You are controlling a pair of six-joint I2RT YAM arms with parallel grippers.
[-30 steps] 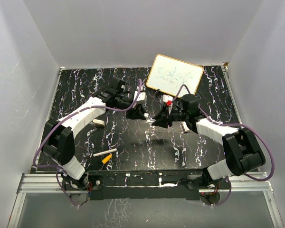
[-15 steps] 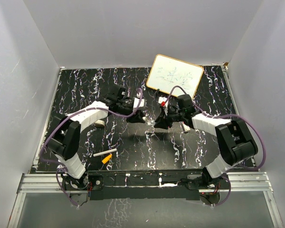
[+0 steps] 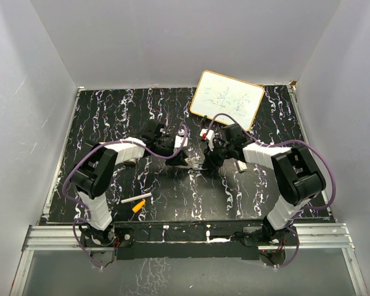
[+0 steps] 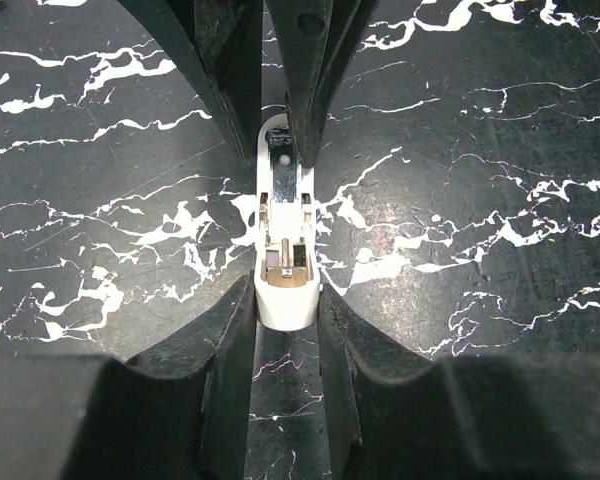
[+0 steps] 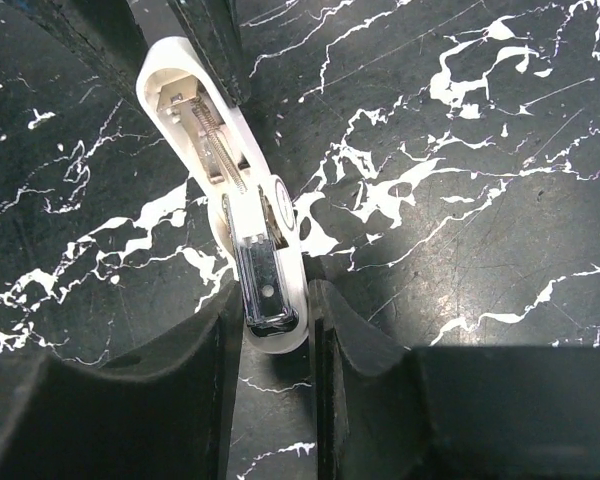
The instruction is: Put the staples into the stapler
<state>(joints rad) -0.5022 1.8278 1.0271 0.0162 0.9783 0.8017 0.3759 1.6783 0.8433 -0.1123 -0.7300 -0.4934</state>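
Both arms have come down since the earlier frame, so that the left hand (image 3: 183,159) and the right hand (image 3: 205,157), which were already together then, are now low over the middle of the tabletop (image 3: 111,117).

The tabletop is black with white veining. A whiteboard (image 3: 226,100) lies askew at its far edge, toward the right corner.

The hands face each other, fingertips nearly touching. Between them is the stapler (image 4: 285,300), at the tabletop's centre. It is open – its two halves are splayed at the hinge. The left hand is narrowed on one white end, a finger pressed to each side, and the metal channel inside faces up. The right hand is likewise closed on the stapler, pinching the end of the metal magazine, while the white half with its bare spring slants away from it toward the left hand.

Near the near edge, left of centre, lie a white stick (image 3: 135,200) and – just beside it – an orange piece (image 3: 137,208).
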